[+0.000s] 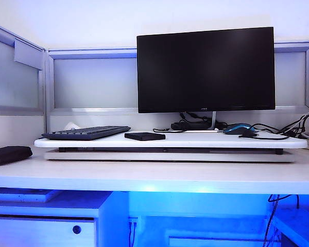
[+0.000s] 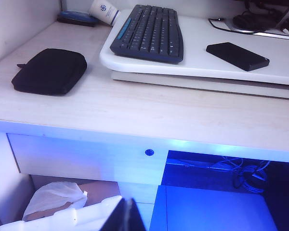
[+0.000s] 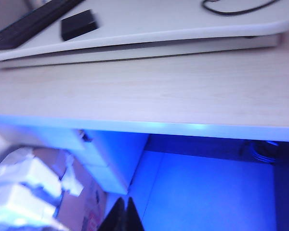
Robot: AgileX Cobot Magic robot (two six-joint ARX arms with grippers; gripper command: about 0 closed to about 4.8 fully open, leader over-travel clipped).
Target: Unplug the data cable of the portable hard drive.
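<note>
The portable hard drive (image 1: 144,136) is a small flat black slab on the white raised board (image 1: 195,141), just right of the keyboard; it also shows in the left wrist view (image 2: 237,56) and the right wrist view (image 3: 78,25). A thin black data cable (image 1: 162,130) lies behind the drive; I cannot tell whether it is plugged into it. My left gripper (image 2: 126,199) and right gripper (image 3: 124,199) both hang shut and empty in front of the desk's front edge, far from the drive. Neither arm appears in the exterior view.
A black keyboard (image 1: 86,133), a monitor (image 1: 206,69) and a blue-and-black mouse (image 1: 239,128) with its cord share the board. A black pouch (image 2: 50,71) lies on the desk at left, with a paper cup (image 2: 104,10) behind it. Boxes and white packing (image 2: 53,199) sit under the desk.
</note>
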